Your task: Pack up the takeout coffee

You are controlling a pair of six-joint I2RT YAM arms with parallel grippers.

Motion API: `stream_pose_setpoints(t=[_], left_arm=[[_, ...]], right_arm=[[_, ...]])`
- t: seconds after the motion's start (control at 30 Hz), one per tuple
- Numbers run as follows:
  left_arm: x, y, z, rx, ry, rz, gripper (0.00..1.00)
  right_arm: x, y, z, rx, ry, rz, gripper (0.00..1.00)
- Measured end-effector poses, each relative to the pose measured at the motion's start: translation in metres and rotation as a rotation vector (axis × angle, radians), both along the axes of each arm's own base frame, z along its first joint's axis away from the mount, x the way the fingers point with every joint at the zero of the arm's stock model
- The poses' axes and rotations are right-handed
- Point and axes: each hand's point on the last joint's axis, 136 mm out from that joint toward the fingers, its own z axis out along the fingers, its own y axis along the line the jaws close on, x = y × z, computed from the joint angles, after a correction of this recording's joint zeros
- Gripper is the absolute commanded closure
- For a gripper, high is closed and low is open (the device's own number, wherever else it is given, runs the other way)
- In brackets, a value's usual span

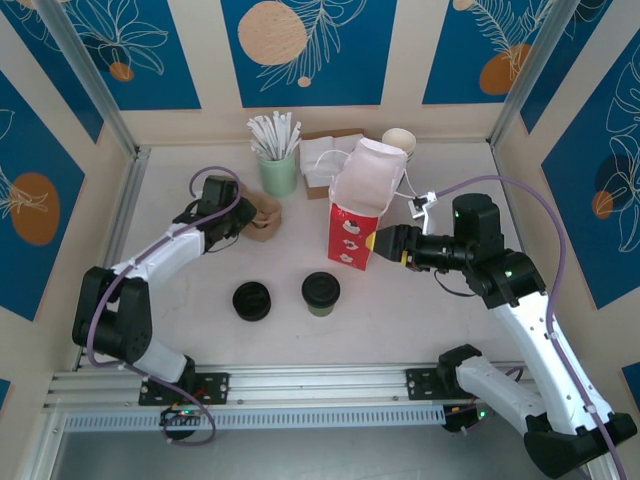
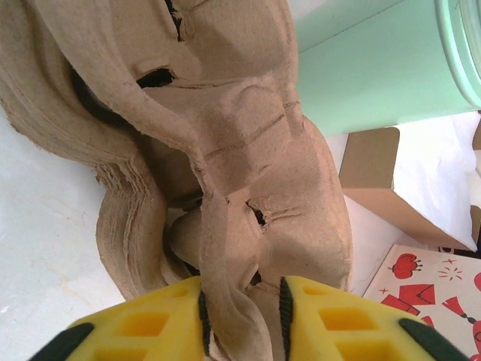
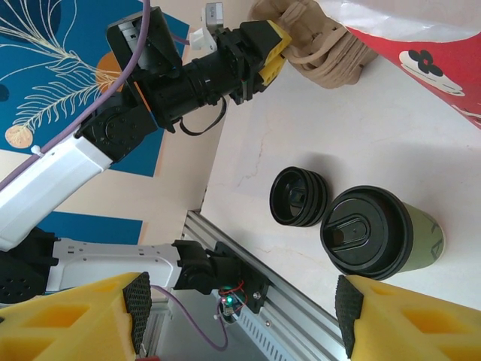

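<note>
1. While the takeout coffee (image 1: 321, 293) stood lidded near the middle of the table (image 1: 420, 330), just right of loose black lids (image 1: 252, 300), the left gripper (image 2: 242, 308) was closing on a fold of the brown pulp carrier stack (image 2: 248, 173), far left.
2. The right gripper (image 1: 385, 241), fingers wide and empty, sat just right of the red-and-white bag (image 1: 350, 240).

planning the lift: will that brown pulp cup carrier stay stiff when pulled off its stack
Probably bends: the thin pulp cup carrier has a fold between the left fingers. Likely light, being thin fibre. Nested layers underneath may drag along.
</note>
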Motion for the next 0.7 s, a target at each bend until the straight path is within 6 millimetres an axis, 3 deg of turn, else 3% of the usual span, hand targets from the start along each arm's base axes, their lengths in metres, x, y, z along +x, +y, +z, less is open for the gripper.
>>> stream_pose_setpoints(t=[0.4, 0.7], left_arm=[[0.005, -0.002, 0.007, -0.037, -0.018, 0.02, 0.87], [0.009, -0.003, 0.036, -0.064, -0.082, 0.025, 0.91]], right_arm=[[0.001, -0.002, 0.001, 0.01, 0.004, -0.001, 0.31], [0.001, -0.002, 0.002, 0.014, 0.005, 0.0, 0.31]])
